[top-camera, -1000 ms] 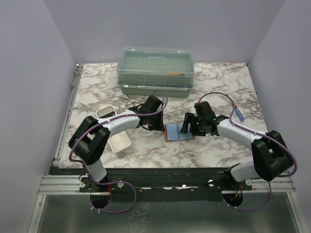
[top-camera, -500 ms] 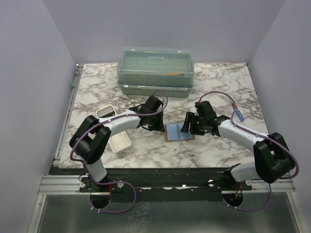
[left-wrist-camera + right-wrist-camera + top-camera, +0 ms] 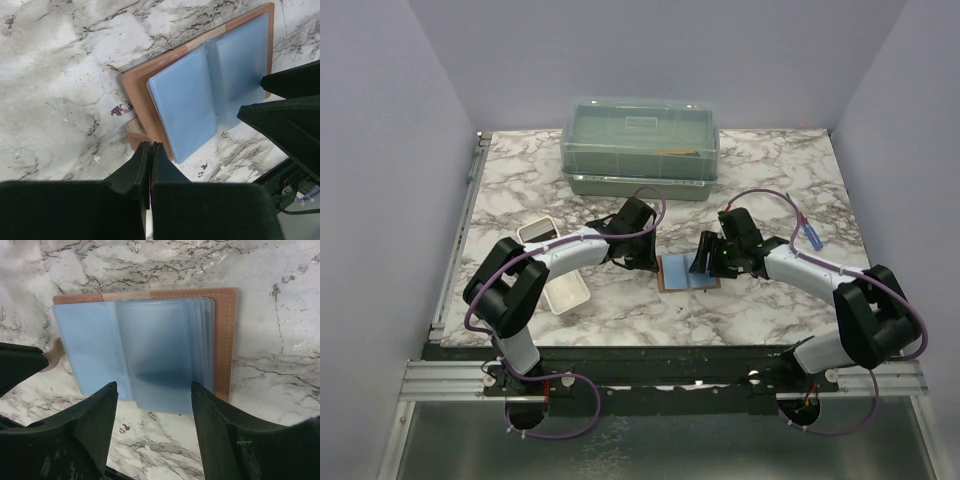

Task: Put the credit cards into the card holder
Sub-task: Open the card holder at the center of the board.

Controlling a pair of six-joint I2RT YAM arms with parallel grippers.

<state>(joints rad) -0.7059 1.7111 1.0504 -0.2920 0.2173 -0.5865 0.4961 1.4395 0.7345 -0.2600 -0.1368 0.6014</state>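
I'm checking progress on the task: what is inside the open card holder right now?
The card holder lies open, showing a stack of bluish translucent sleeves on its brown cover. Whether any sleeve holds a card cannot be told.

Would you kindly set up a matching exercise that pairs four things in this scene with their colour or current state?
Things:
1. card holder
2. lidded box
3. left gripper
4. right gripper

States:
A. fingers spread apart
B. translucent green
C. brown, lying open
D. fingers pressed together

Pairs: 1-C; 2-B; 3-D; 4-A
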